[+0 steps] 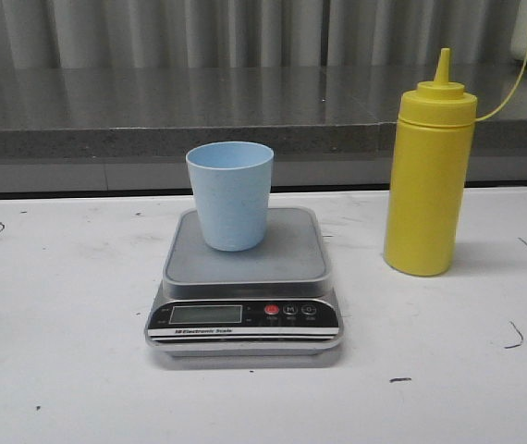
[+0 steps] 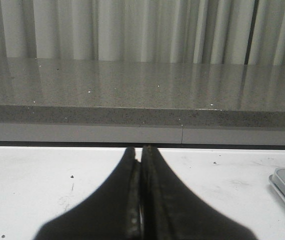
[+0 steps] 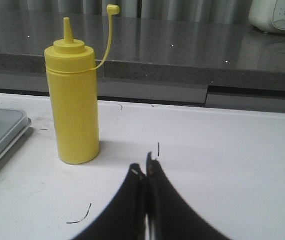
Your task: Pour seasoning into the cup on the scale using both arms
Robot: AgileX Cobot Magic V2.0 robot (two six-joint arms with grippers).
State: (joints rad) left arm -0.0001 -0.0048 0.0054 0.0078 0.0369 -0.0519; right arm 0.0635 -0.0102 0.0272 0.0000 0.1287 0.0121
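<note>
Right claw (image 3: 146, 172), pressed closed, sits near upright seasoning (image 3: 76, 105).

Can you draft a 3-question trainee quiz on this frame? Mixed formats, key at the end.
1. True or false: the cup stands upright on the scale.
2. Multiple choice: in the front view, the seasoning bottle stands A) on the scale, B) on the table right of the scale, C) inside the cup.
3. Short answer: how do the left gripper and right gripper stand, and does either hold anything?

Key
1. True.
2. B; its cap hangs off on the strap, nozzle uncovered.
3. Both shut, holding nothing.
</note>
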